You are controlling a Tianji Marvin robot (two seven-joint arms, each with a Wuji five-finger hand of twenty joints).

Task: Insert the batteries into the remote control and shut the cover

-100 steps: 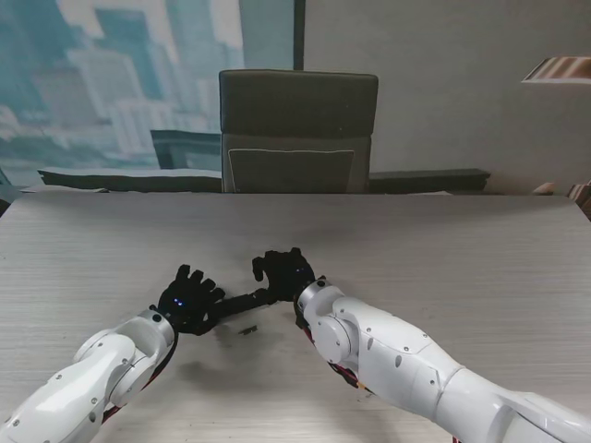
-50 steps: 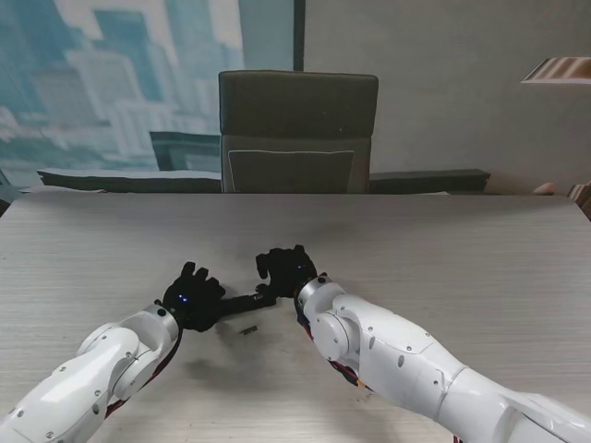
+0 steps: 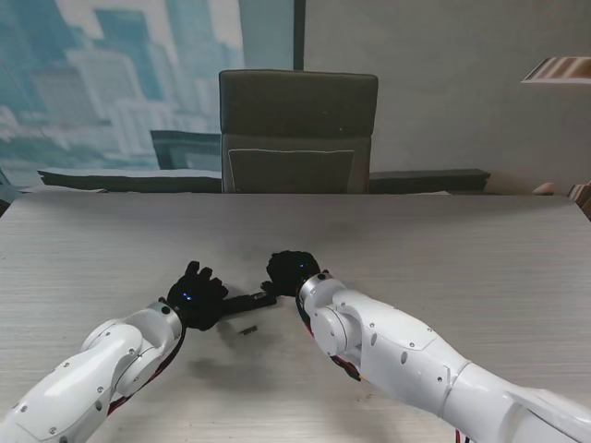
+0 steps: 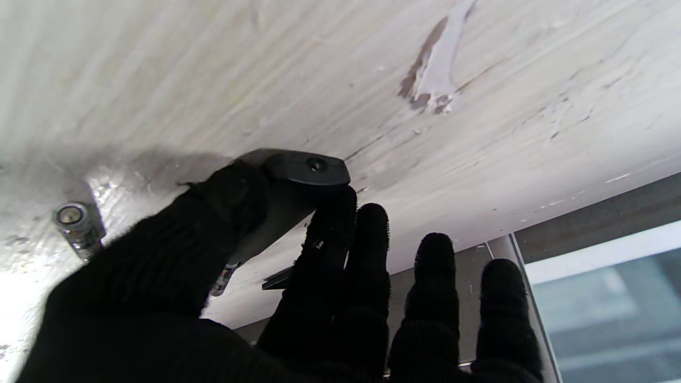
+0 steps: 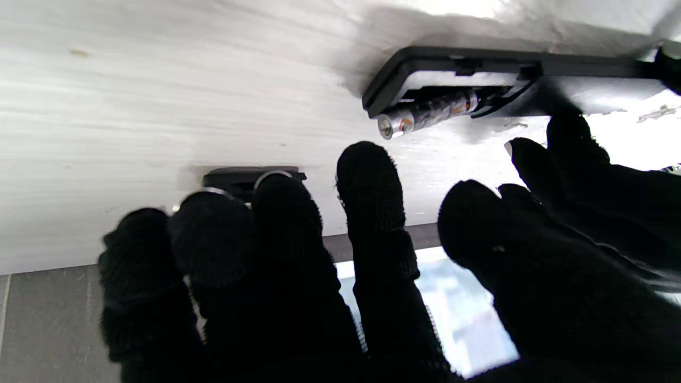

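On the table (image 3: 443, 249), left hand (image 3: 192, 297) pinches the remote control (image 3: 247, 299); right hand (image 3: 294, 269) nearly closed, loose battery (image 3: 247, 329) nearby.

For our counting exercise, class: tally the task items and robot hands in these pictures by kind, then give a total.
Remote control: 1
Batteries: 2 (compartment battery, loose battery)
Loose cover: 1
Robot hands: 2 (left robot hand, right robot hand)
Total: 6
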